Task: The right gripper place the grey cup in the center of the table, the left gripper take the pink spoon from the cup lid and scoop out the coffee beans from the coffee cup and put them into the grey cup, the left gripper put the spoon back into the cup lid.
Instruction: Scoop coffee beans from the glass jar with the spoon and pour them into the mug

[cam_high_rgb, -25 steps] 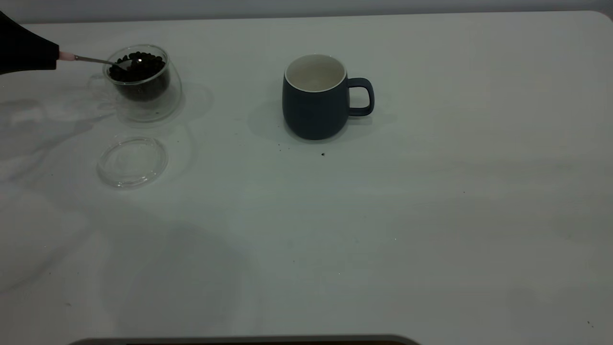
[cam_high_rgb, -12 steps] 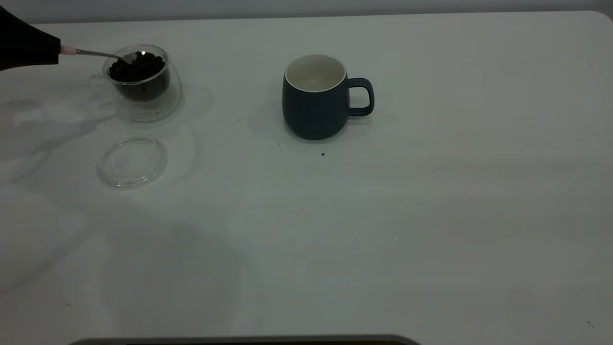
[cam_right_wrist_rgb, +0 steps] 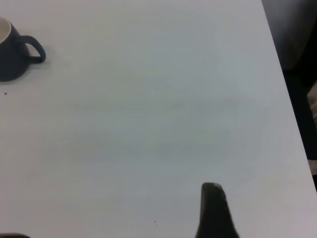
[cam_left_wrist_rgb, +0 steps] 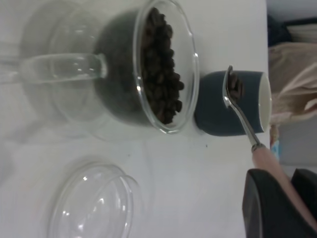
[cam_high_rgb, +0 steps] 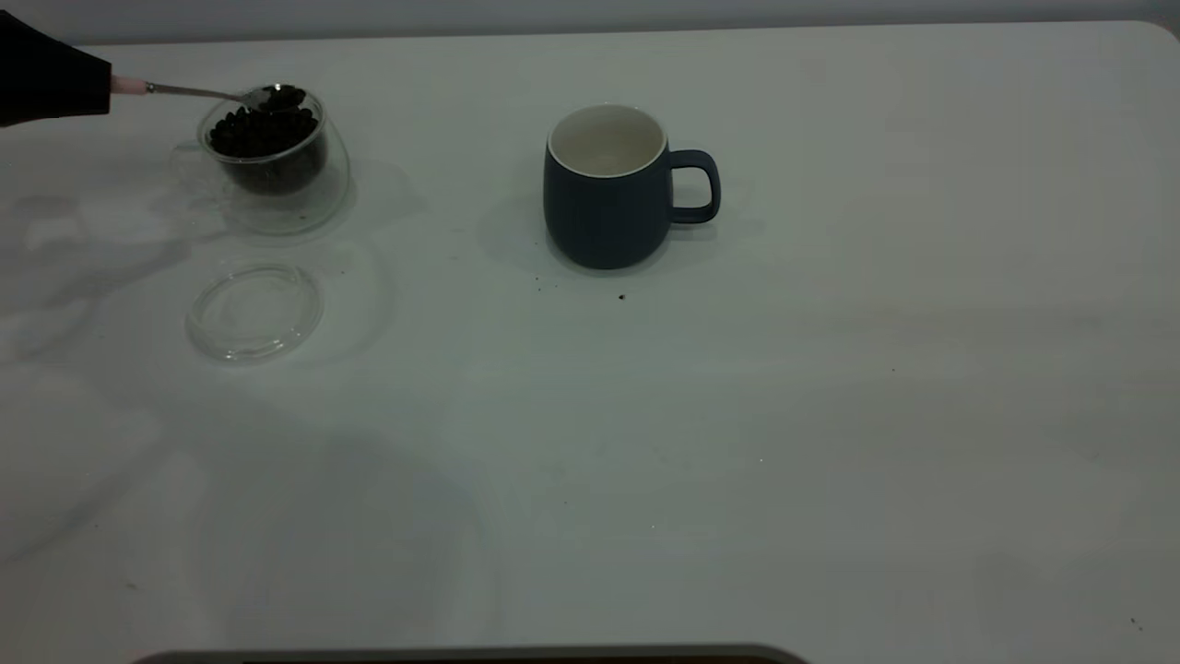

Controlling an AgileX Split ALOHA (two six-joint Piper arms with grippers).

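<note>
At the upper left of the exterior view the left gripper (cam_high_rgb: 55,83) has its fingers closed on the pale handle of the pink spoon (cam_high_rgb: 198,92), holding it nearly level so the load in its bowl does not roll off. The bowl sits just above the rim of the coffee cup (cam_high_rgb: 277,161), carrying a small heap of coffee beans (cam_high_rgb: 284,95), while most of the beans lie in the cup below. The grey cup (cam_high_rgb: 608,189) stands upright near the middle of the table (cam_high_rgb: 830,415), mouth up and handle to the right, well apart from the glass cup, ready to receive the scoop. The cup lid (cam_high_rgb: 255,311) lies flat just below the glass cup, empty, waiting for the spoon's return. The right gripper (cam_right_wrist_rgb: 214,210) is parked away from the cups; its fingers stand open.
</note>
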